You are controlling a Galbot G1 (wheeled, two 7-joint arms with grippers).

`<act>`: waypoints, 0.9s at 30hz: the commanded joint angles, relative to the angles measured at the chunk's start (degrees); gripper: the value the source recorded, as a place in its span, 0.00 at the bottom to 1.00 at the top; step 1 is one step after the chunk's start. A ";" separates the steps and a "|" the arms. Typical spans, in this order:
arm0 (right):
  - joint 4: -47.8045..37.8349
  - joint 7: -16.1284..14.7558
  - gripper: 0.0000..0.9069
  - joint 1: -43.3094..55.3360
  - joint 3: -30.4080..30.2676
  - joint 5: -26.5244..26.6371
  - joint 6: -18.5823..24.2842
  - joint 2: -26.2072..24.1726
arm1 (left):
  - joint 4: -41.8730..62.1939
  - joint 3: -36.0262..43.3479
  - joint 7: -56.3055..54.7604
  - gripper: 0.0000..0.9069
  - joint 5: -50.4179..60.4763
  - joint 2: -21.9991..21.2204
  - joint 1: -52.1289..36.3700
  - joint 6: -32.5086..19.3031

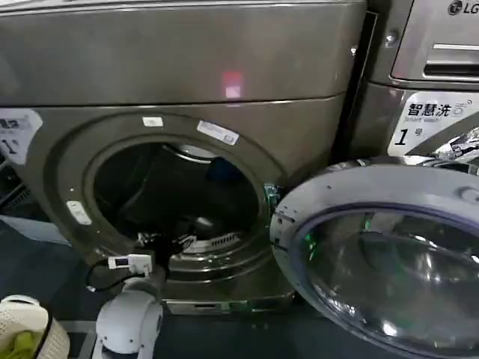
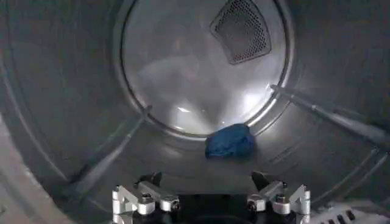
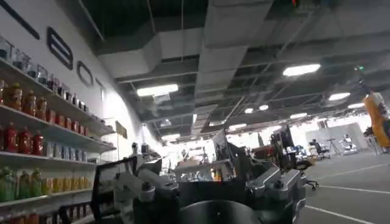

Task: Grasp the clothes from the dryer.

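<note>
Stocked shelves [image 3: 36, 152] line a white wall [image 3: 116, 115] under ceiling lights [image 3: 301, 70] and exposed ducts [image 3: 219, 79].

Overall light: dim and grey across the head view.
Dryer [image 1: 187, 149] front: dull sheen on the panel, with a soft pink-red light [image 1: 233, 84] glowing above the porthole.
Door glass [image 1: 389, 262]: bright specks of glare and green reflections.
Drum [image 2: 201, 67] interior: back wall lit white and hazy, side walls falling into shadow.
Blue cloth [image 2: 230, 141]: soft-edged, slightly blurred.
Ceiling lamps [image 3: 301, 69]: bright panels against dark ducts, washing out the far room.
</note>
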 commanded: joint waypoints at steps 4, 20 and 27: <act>0.01 -0.21 1.00 0.00 -0.12 -0.15 -0.01 0.16 | -0.09 0.05 0.21 1.00 0.07 -0.20 0.13 2.81; 0.50 -0.14 1.00 0.20 -0.61 -1.82 0.12 -0.04 | 4.54 -2.14 20.02 1.00 16.64 -0.34 -5.20 2.81; 0.41 -0.45 1.00 -0.07 -0.30 -1.51 0.21 -0.77 | 15.07 -4.31 35.28 1.00 33.25 -0.83 -17.90 2.81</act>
